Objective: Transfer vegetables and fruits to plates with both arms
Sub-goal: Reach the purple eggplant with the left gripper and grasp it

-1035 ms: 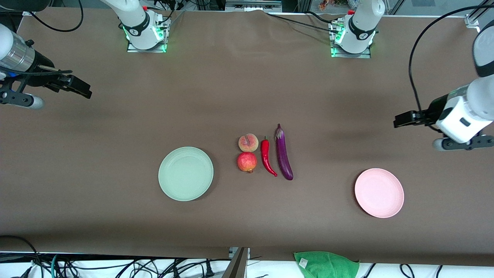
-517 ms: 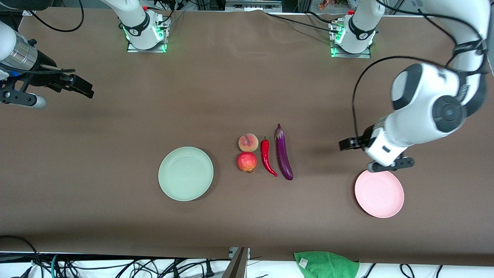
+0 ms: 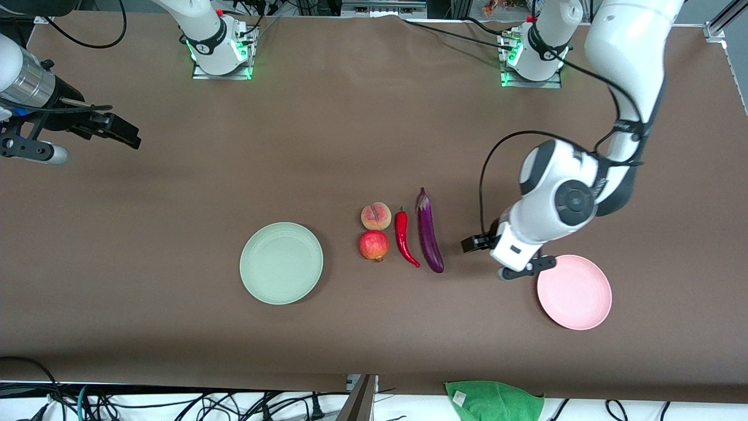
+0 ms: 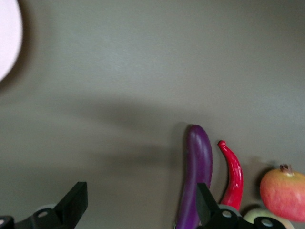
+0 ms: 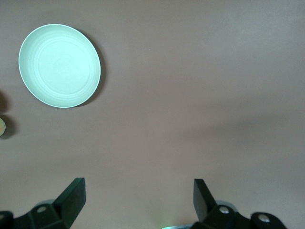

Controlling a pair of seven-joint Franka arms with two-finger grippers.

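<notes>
The left hand (image 3: pixel 474 243) has swung in over the counter (image 3: pixel 350 146), fingers spread, just beside the eggplant (image 3: pixel 429 232); pink plate (image 3: pixel 574 292) near it. The right hand (image 3: pixel 125 135) waits spread, mint plate (image 3: pixel 281 263) well apart.

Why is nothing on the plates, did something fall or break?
Nothing looks odd. The peach, pomegranate, chili and eggplant lie tidily together on the table, unmoved yet. The green plate and pink plate sit flat and whole.
</notes>
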